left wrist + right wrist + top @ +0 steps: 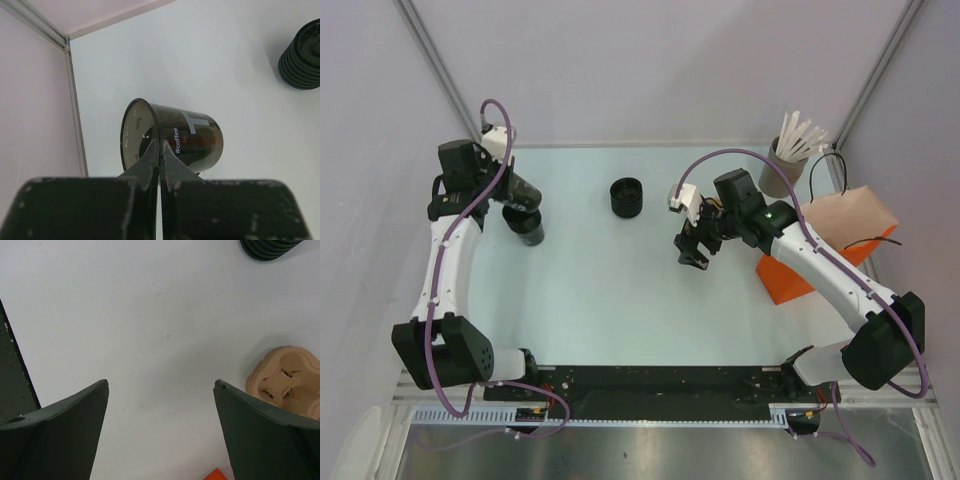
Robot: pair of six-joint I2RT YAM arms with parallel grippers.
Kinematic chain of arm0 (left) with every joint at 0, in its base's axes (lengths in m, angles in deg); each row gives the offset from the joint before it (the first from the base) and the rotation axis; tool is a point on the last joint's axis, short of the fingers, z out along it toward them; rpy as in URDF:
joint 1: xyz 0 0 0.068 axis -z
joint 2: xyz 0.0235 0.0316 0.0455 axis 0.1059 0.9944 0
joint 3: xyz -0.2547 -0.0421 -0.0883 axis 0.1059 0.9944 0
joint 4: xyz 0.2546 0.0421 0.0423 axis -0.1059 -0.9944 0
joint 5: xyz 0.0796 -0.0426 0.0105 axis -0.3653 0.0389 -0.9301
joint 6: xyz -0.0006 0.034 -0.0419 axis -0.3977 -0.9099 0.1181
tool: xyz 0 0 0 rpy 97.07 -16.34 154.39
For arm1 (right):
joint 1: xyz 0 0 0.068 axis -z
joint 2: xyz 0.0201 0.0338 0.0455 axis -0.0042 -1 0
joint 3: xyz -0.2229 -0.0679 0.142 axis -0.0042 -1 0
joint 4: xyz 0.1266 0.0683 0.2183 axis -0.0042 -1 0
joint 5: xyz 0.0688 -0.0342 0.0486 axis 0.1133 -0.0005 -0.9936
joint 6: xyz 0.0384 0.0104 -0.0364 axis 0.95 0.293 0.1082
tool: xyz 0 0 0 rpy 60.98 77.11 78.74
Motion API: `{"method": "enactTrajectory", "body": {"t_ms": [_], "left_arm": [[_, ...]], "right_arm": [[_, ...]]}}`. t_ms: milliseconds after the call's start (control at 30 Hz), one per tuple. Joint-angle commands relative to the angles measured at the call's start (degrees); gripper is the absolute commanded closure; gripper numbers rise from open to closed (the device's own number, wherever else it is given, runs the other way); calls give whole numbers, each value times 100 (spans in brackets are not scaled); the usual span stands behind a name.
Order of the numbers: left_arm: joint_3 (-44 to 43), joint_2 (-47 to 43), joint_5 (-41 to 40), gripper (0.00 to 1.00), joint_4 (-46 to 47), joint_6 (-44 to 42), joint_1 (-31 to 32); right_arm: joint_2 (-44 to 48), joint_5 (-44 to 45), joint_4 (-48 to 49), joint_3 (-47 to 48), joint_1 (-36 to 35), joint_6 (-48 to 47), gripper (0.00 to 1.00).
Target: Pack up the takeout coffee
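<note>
The takeout coffee cup (192, 137) is black with white "#coffee" lettering and a greyish-brown inside. Its mouth is uncovered and faces the left wall. My left gripper (160, 142) is shut on its rim, one finger inside and one outside. From above, the cup (530, 232) (525, 215) shows just below the left gripper at the table's left. My right gripper (693, 252) hangs open over bare table near the middle, with nothing between its fingers (162, 385). The orange bag (790, 282) lies to its right.
A black ribbed stack (627, 197) (302, 55) (270, 247) stands at the back centre. A grey tub of white sticks (782, 172) stands back right, next to the orange bag. A cardboard cup carrier (287, 380) lies beside the orange bag's corner (216, 475).
</note>
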Motion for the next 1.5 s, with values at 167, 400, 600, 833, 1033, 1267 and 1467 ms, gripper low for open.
{"method": "enactTrajectory", "body": {"t_ms": [167,400,600,833,1033,1267,1467], "left_arm": [[-95,-262,-43,100,321,71,-34],[-166,-332,28,100,303,107,-25],[-69,-534,239,100,286,89,18],[185,-815,-296,100,259,-271,791],[475,-982,-789,100,286,-403,1881],[950,-930,-1220,100,584,-447,3171],[1337,-544,-1606,100,1119,-535,4183]], "right_arm": [[-6,-77,60,-2,8,-26,9],[-6,-60,60,6,-1,-26,9],[29,-42,95,-3,8,9,9],[292,-33,271,6,236,114,9],[662,-24,508,15,605,255,7],[864,-121,272,235,966,264,7],[1084,-174,-220,244,1045,141,6]]}}
